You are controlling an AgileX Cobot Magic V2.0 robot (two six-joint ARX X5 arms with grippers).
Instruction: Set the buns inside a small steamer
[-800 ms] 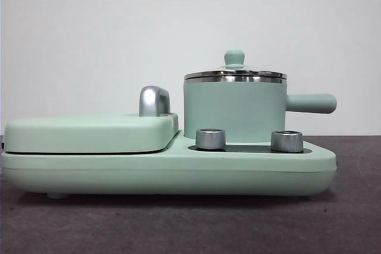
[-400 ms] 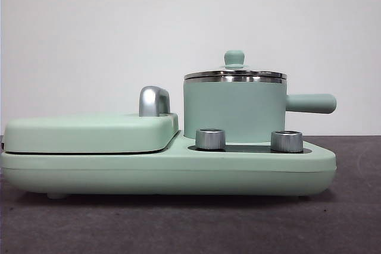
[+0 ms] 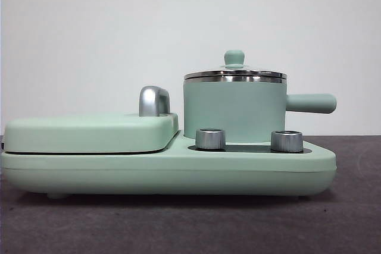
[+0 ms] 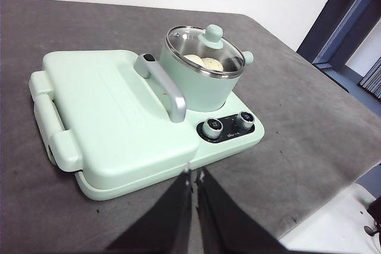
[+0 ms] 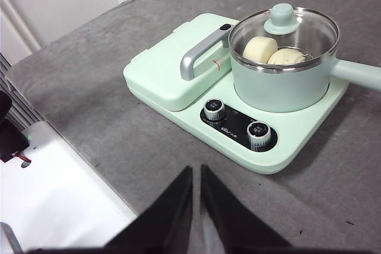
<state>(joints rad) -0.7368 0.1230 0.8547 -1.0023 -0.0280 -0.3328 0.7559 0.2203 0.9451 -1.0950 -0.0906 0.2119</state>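
Observation:
The small steamer (image 3: 234, 110) is a mint-green pot with a side handle, standing on the right of the mint-green cooker, with its glass lid (image 5: 284, 28) on. Through the lid I see both buns inside: the smooth cream one (image 5: 259, 49) and the ridged one (image 5: 286, 57); they also show in the left wrist view (image 4: 202, 62). My left gripper (image 4: 194, 175) is shut and empty, held back above the table in front of the cooker. My right gripper (image 5: 196, 172) is shut and empty, also away from the cooker. Neither gripper shows in the front view.
The flat lidded griddle section (image 3: 89, 132) with a chrome handle (image 3: 153, 100) takes up the cooker's left half. Two steel knobs (image 3: 210, 138) sit at the front below the pot. The pot's handle (image 3: 311, 103) sticks out to the right. Grey table cloth (image 5: 107, 123) surrounds the cooker.

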